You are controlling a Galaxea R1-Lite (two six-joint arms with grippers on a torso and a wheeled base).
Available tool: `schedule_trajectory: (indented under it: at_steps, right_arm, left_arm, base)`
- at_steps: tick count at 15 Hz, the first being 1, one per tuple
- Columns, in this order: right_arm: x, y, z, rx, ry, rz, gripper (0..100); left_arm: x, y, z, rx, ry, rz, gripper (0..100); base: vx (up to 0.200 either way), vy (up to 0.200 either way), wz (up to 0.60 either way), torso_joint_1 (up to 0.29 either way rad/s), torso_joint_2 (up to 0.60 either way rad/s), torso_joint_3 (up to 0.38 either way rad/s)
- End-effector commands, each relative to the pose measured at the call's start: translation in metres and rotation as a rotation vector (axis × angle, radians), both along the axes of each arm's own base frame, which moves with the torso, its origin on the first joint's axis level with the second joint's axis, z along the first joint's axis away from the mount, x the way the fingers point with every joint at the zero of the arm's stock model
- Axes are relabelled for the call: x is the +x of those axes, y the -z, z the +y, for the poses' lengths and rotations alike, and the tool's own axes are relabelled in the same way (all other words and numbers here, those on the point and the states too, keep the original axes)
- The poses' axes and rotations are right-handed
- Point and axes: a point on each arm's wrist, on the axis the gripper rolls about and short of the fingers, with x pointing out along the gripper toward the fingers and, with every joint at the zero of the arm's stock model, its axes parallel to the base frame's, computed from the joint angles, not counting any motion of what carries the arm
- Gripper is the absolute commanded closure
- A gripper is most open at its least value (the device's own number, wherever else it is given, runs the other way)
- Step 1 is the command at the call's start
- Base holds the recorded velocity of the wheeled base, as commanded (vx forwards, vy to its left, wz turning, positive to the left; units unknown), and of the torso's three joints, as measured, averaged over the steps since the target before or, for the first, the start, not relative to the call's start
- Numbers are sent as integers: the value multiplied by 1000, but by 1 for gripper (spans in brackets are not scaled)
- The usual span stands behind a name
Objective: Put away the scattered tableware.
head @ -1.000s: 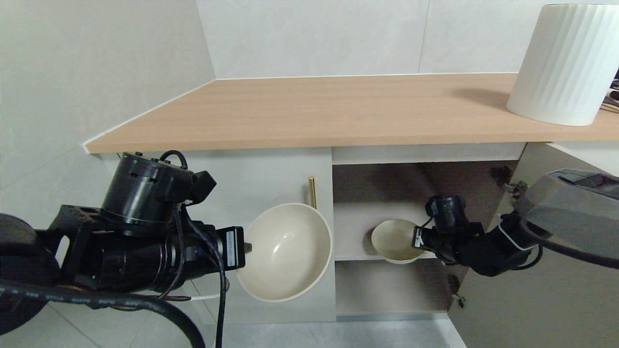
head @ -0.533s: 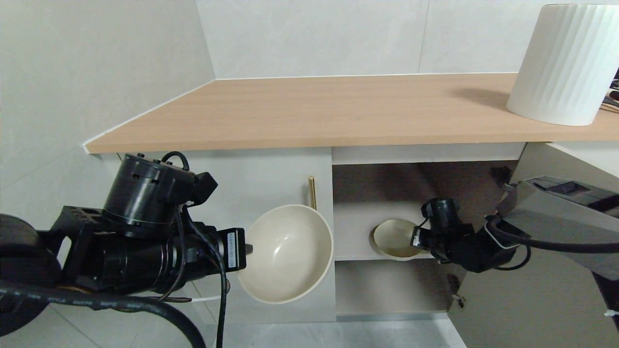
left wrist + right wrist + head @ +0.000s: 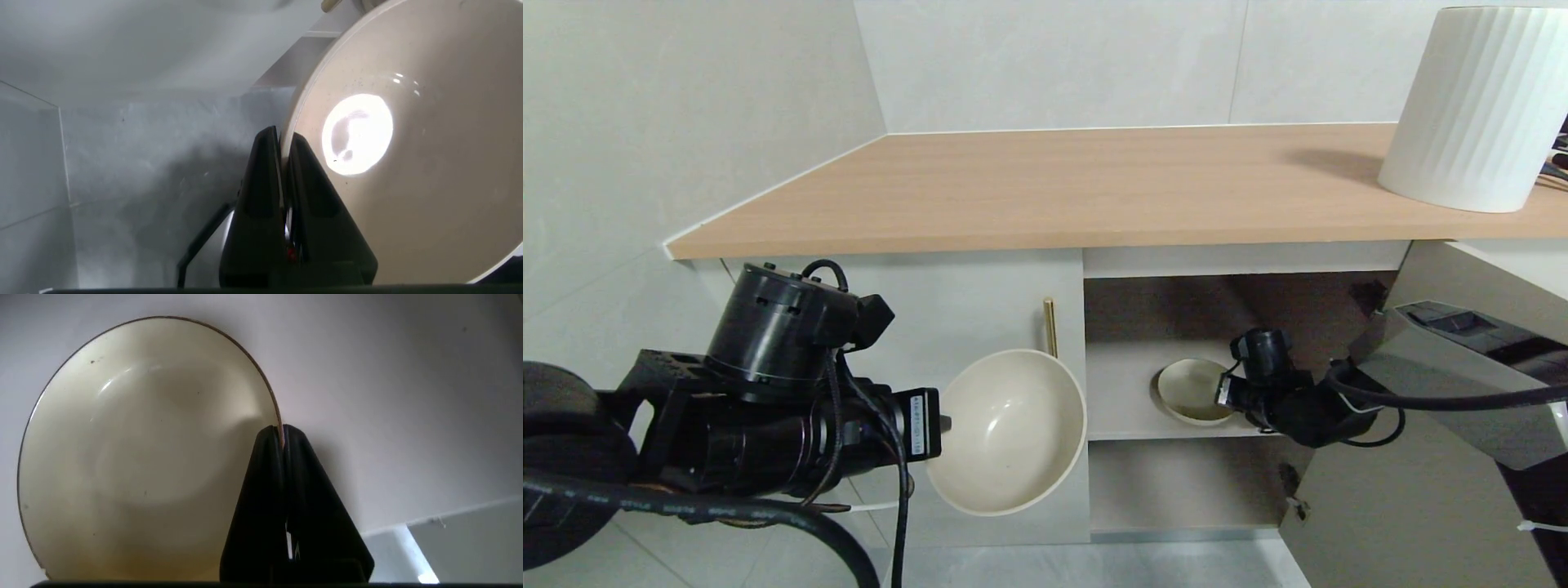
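A large cream bowl (image 3: 1011, 430) hangs in front of the closed left cabinet door, tilted so its inside faces me. My left gripper (image 3: 941, 422) is shut on its rim; in the left wrist view the fingers (image 3: 282, 175) pinch the bowl's (image 3: 409, 147) edge. A smaller cream bowl (image 3: 1191, 391) sits low over the middle shelf (image 3: 1127, 392) inside the open right cabinet. My right gripper (image 3: 1222, 394) is shut on its rim; in the right wrist view the fingers (image 3: 282, 457) clamp the small bowl's (image 3: 139, 449) edge.
The wooden countertop (image 3: 1078, 188) carries a tall white ribbed container (image 3: 1474, 106) at the far right. A brass handle (image 3: 1049, 325) is on the left door. The right cabinet door (image 3: 1429, 457) stands swung open. A lower shelf space (image 3: 1184, 486) lies beneath the middle shelf.
My right gripper has carried the small bowl deeper into the cabinet and down toward the middle shelf. The left gripper and large bowl shifted only slightly.
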Motion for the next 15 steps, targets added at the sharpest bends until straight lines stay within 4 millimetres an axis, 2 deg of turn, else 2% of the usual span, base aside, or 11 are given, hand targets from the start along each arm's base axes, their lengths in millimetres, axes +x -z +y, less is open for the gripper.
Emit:
schedule_trajectory:
  at_steps: [1, 7, 8, 11, 13, 15]
  right_arm:
    - [4, 1, 0, 1, 4, -8, 100]
    - [7, 0, -2, 3, 14, -18, 100]
    - [7, 0, -2, 1, 16, -18, 0]
    - [7, -1, -2, 1, 23, -29, 0]
    - [8, -8, -6, 9, 40, -41, 0]
    - [-3, -23, -7, 11, 34, -43, 0]
  left_arm:
    - [0, 1, 0, 3, -1, 5, 100]
    - [0, 1, 0, 2, 1, 3, 100]
    - [0, 1, -1, 3, 1, 5, 100]
    - [1, 2, -1, 3, 1, 6, 100]
    - [0, 2, -1, 5, 5, 5, 100]
    - [-3, 2, -7, 6, 29, 6, 100]
  base:
    - [0, 0, 0, 0, 0, 0]
    - [0, 0, 0, 0, 0, 0]
    - [0, 0, 0, 0, 0, 0]
    - [0, 0, 0, 0, 0, 0]
    - [0, 0, 0, 0, 0, 0]
    - [0, 0, 0, 0, 0, 0]
